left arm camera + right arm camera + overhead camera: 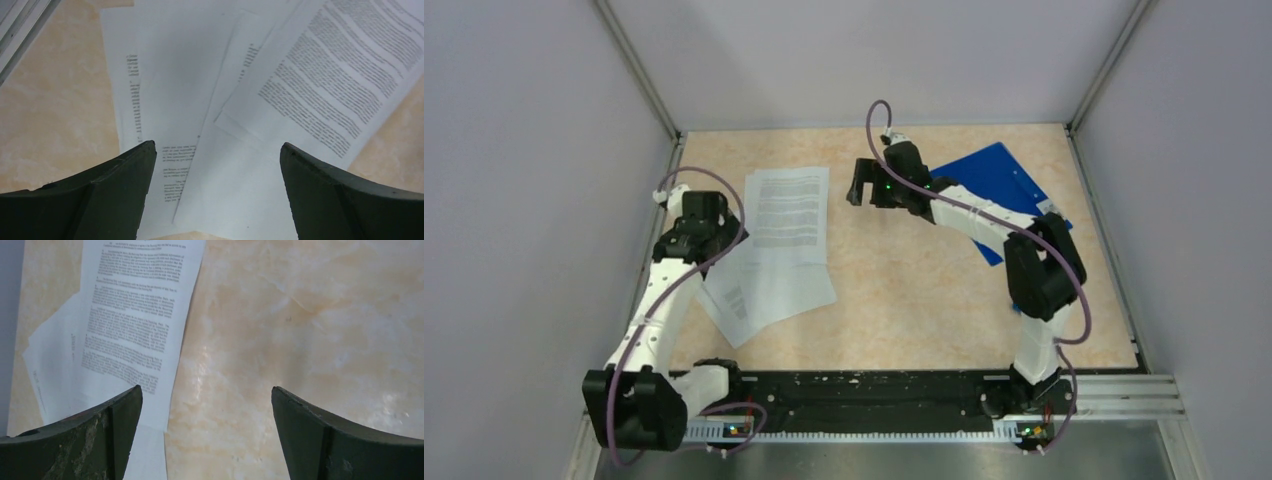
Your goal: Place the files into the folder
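The files [779,240] are white printed sheets fanned out loosely on the table's left half; they also show in the left wrist view [260,100] and the right wrist view [125,325]. The blue folder [989,175] lies closed at the back right, partly hidden under the right arm. My left gripper [709,215] is open and empty, well above the left edge of the sheets [215,165]. My right gripper [861,185] is open and empty, above bare table between the files and the folder [205,405].
The beige tabletop [904,290] is walled by grey panels with metal corner posts. A metal rail [904,405] runs along the near edge by the arm bases. The left wall rail [20,30] is close to the left gripper.
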